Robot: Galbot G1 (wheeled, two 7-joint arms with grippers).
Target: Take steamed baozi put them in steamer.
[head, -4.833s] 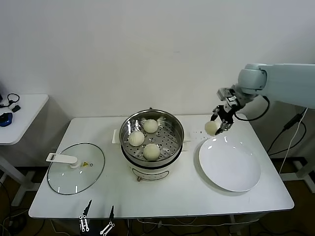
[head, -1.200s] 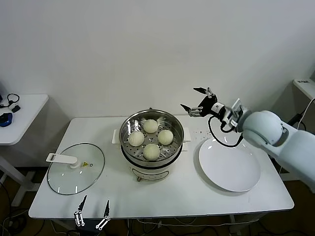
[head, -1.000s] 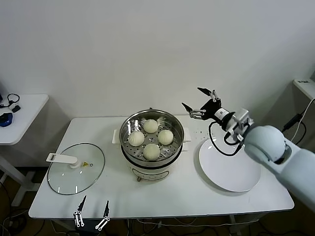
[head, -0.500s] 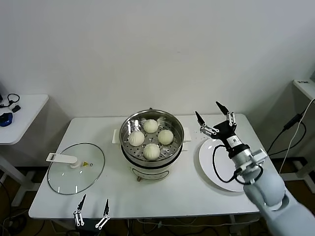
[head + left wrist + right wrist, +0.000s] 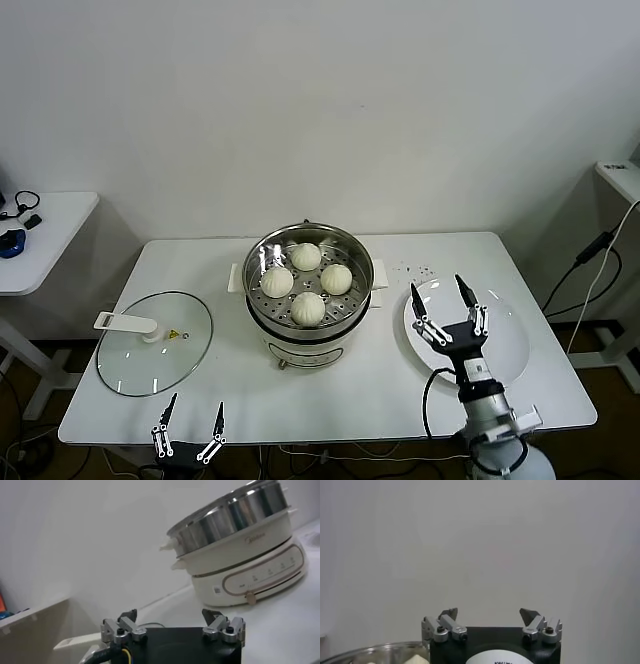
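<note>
Several off-white pleated baozi (image 5: 308, 307) lie in the shiny steel steamer (image 5: 351, 250), which sits on its white cooker base (image 5: 300, 352) at the table's middle. My right gripper (image 5: 447, 310) is open and empty, pointing up near the table's front, over the near-left part of the white plate (image 5: 505, 350). In the right wrist view its fingertips (image 5: 490, 614) stand wide apart, with the steamer's rim (image 5: 370, 652) and one baozi (image 5: 417, 658) low in the picture. My left gripper (image 5: 190, 432) is open and parked at the table's front edge; it also shows in the left wrist view (image 5: 172, 617), facing the steamer (image 5: 235, 510).
A round glass lid (image 5: 155, 350) with a white handle (image 5: 125, 322) lies flat at the table's left. The white plate at the right is bare. A white side table (image 5: 45, 240) with small dark items stands farther left. A cable (image 5: 590, 260) hangs at the right.
My right gripper, which held a baozi over the plate earlier, let it go in the steamer and has pulled back open from beside the steamer toward the table's front. The left arm stayed.
</note>
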